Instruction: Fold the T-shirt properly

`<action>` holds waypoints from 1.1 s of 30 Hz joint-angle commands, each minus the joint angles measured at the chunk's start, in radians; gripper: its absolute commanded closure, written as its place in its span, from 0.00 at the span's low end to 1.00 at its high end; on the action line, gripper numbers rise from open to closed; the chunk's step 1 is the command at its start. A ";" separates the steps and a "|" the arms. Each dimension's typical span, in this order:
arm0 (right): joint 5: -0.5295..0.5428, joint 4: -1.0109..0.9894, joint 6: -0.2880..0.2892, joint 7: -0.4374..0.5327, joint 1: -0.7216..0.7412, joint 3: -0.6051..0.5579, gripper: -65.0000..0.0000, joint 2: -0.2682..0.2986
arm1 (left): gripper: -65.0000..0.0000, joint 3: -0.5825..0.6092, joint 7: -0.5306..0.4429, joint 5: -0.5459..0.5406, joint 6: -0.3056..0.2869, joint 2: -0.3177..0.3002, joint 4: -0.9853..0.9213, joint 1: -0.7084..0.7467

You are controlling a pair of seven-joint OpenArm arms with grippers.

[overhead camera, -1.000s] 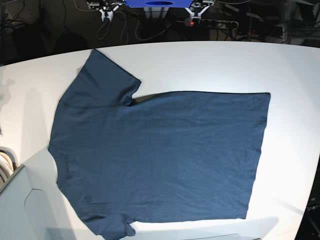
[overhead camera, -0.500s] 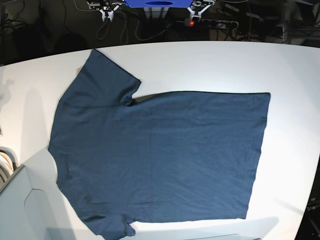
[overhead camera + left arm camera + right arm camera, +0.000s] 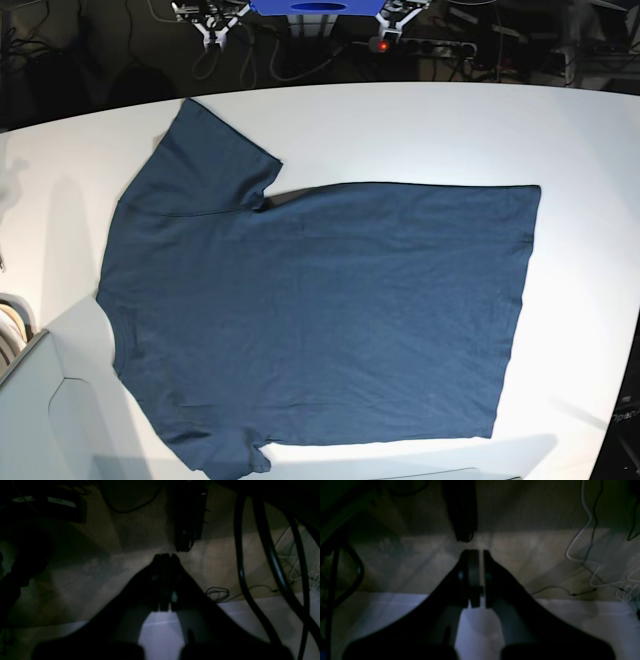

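Nothing much had changed from a second before: the T-shirt [image 3: 320,310] lay just as flat and spread on the white surface [image 3: 420,130], its collar end toward the left of the frame, its hem toward the right, one sleeve reaching to the upper left and the other at the bottom edge. Only the arm parts at the very top of the frame seemed to have shifted slightly. I judged that folding had not begun and every fold was yet to be made.

I counted one garment and two arms. The left hand [image 3: 165,557] was closed with nothing in it, hanging over the floor beyond the surface's edge. The right hand [image 3: 476,552] was nearly closed, a thin slit between its fingers, likewise empty.
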 commanded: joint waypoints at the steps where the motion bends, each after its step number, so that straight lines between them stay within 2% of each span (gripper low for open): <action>1: -0.001 0.001 0.021 -0.010 -0.012 -0.001 1.00 0.007 | 1.00 0.000 -0.001 -0.001 0.003 0.001 0.002 0.010; 13: -0.001 0.004 0.021 -0.010 -0.018 0.001 1.00 0.008 | 1.00 0.000 -0.001 -0.002 0.000 0.001 0.004 0.013; 16: -0.001 0.015 0.024 -0.001 -0.039 0.001 1.00 0.010 | 1.00 -0.001 -0.001 -0.002 0.000 0.000 0.062 0.057; 20: -0.001 0.214 0.024 -0.010 -0.162 -0.001 1.00 0.013 | 1.00 -0.001 0.002 -0.004 0.000 -0.029 0.292 0.203; 25: -0.001 0.586 0.021 -0.017 -0.391 -0.001 1.00 0.042 | 1.00 -0.003 0.006 -0.004 -0.001 -0.066 0.598 0.399; 31: -0.001 0.906 0.026 -0.189 -0.549 0.001 1.00 0.087 | 1.00 -0.007 0.006 -0.004 -0.001 -0.091 0.849 0.557; 33: -0.001 0.998 0.026 -0.209 -0.592 0.001 1.00 0.100 | 1.00 -0.024 0.006 -0.004 -0.001 -0.103 0.921 0.603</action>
